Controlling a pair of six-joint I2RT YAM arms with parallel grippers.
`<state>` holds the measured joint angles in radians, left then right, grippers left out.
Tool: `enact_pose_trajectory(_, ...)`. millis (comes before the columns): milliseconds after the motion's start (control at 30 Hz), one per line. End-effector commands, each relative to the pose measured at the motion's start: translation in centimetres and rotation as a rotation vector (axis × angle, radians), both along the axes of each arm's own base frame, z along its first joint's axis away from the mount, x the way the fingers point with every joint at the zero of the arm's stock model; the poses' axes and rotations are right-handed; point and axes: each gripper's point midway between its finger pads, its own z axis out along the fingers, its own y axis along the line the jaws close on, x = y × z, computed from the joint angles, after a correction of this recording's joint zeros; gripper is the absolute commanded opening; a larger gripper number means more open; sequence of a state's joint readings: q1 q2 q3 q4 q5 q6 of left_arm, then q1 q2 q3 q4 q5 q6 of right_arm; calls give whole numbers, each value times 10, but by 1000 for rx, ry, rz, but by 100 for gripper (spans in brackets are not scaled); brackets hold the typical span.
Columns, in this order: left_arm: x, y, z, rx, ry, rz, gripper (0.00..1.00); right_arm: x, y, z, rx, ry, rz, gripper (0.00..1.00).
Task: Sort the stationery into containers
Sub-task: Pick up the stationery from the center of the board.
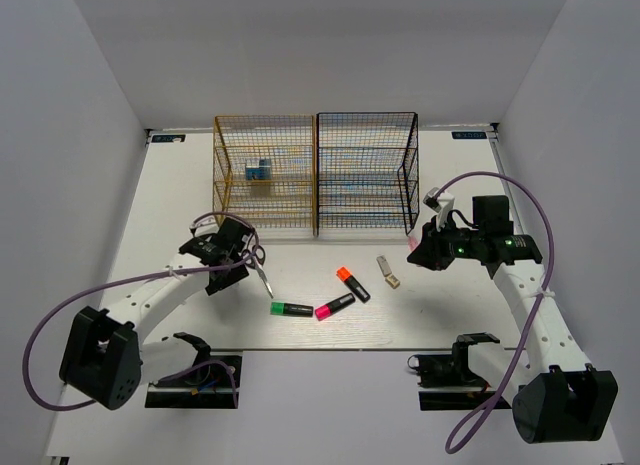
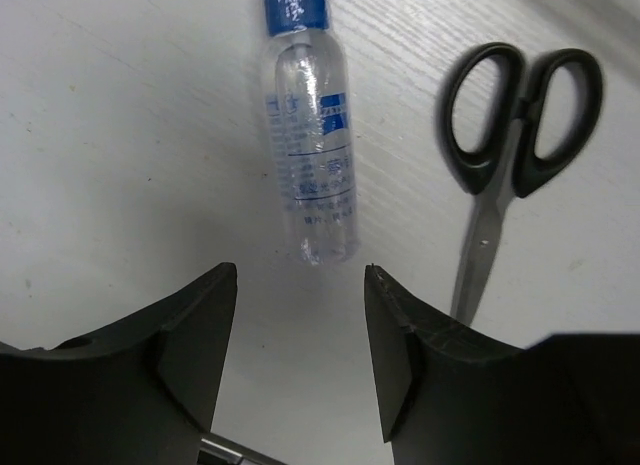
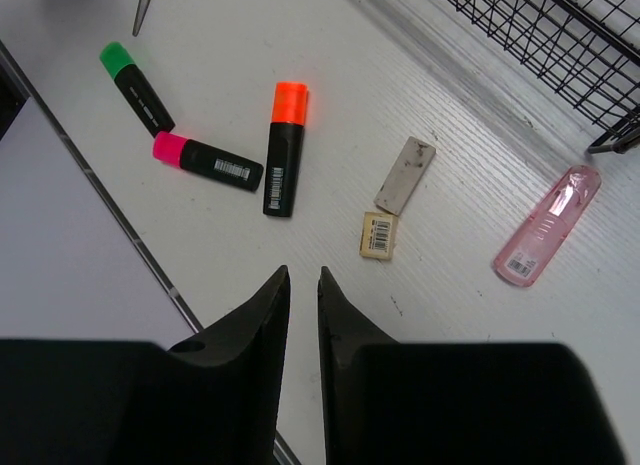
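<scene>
Left hand (image 2: 298, 285) spread wide, empty, above bench (image 2: 120, 135). Clear blue-capped bottle (image 2: 310, 145) lies at its 12 o'clock, black-handled scissors (image 2: 520, 115) at bottle's 3 o'clock, apart.

Right hand (image 3: 302, 285) narrowed to slit, gripping nothing. Orange highlighter (image 3: 283, 150) at its 12 o'clock, pink highlighter (image 3: 205, 160) and green highlighter (image 3: 135, 85) toward 10, two beige pieces (image 3: 405, 175) toward 1, pink piece (image 3: 548, 225) at 2 beside black rack (image 3: 540, 35).

Blue tub (image 1: 259, 169) sits on shelf of golden rack (image 1: 240, 200).

The bottle (image 2: 310, 155) is clear glossy plastic; the scissors (image 2: 492, 205) pair smooth black plastic handles with metal blades.
</scene>
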<state>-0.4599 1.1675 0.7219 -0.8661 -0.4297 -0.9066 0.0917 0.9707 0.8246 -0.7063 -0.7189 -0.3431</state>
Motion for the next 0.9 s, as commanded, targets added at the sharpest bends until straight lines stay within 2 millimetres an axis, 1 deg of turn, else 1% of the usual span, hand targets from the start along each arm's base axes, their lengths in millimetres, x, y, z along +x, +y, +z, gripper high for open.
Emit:
enact_pose_trajectory(0, 9, 1, -12, -22, -49, 51, 65, 7, 1, 11, 8, -45, -2, 21)
enact_pose_trajectory(67, 6, 4, -21, -23, -41, 56, 62, 7, 0, 11, 9, -46, -2, 22)
enact_pose_trajectory(133, 9, 7, -28, -26, -37, 74, 62, 6, 1, 12, 11, -49, 4, 22)
enact_pose_trajectory(167, 6, 10, -36, -11, -10, 75, 62, 5, 1, 11, 14, -44, 6, 22)
enact_pose_trajectory(200, 9, 11, -37, -21, -30, 87, 61, 5, 2, 11, 15, -45, 8, 22)
enact_pose_trajectory(233, 5, 13, -43, -15, -17, 84, 61, 4, 2, 12, 17, -45, 10, 22)
enact_pose_trajectory(300, 13, 12, -45, -37, -45, 94, 61, 5, 2, 12, 18, -51, 14, 22)
enact_pose_trajectory(333, 9, 14, -50, -34, -30, 91, 61, 4, 2, 12, 20, -49, 14, 22)
enact_pose_trajectory(433, 9, 14, -54, -35, -21, 94, 59, 3, 3, 13, 24, -51, 19, 22)
enact_pose_trajectory(567, 11, 18, -54, -19, -18, 82, 59, 2, 4, 13, 31, -47, 25, 22)
enact_pose_trajectory(600, 11, 18, -53, -9, -12, 54, 61, 2, 4, 12, 29, -47, 24, 22)
enact_pose_trajectory(633, 15, 11, -48, -36, -16, 28, 65, 1, 4, 13, 31, -50, 25, 22)
enact_pose_trajectory(667, 12, 10, -46, -35, -1, 7, 67, 2, 4, 13, 31, -52, 23, 22)
enact_pose_trajectory(733, 12, 3, -37, -36, 26, -79, 73, 2, 4, 13, 32, -52, 22, 22)
enact_pose_trajectory(767, 5, 4, -36, -17, 63, -101, 75, 2, 3, 13, 32, -51, 19, 22)
enact_pose_trajectory(800, 5, 4, -32, -4, 78, -112, 77, 2, 4, 14, 32, -56, 22, 22)
enact_pose_trajectory(833, 6, 7, -25, 26, 88, -115, 77, 0, 7, 14, 34, -54, 34, 22)
enact_pose_trajectory(867, -1, 12, -27, 56, 137, -129, 78, 1, 5, 14, 35, -57, 28, 23)
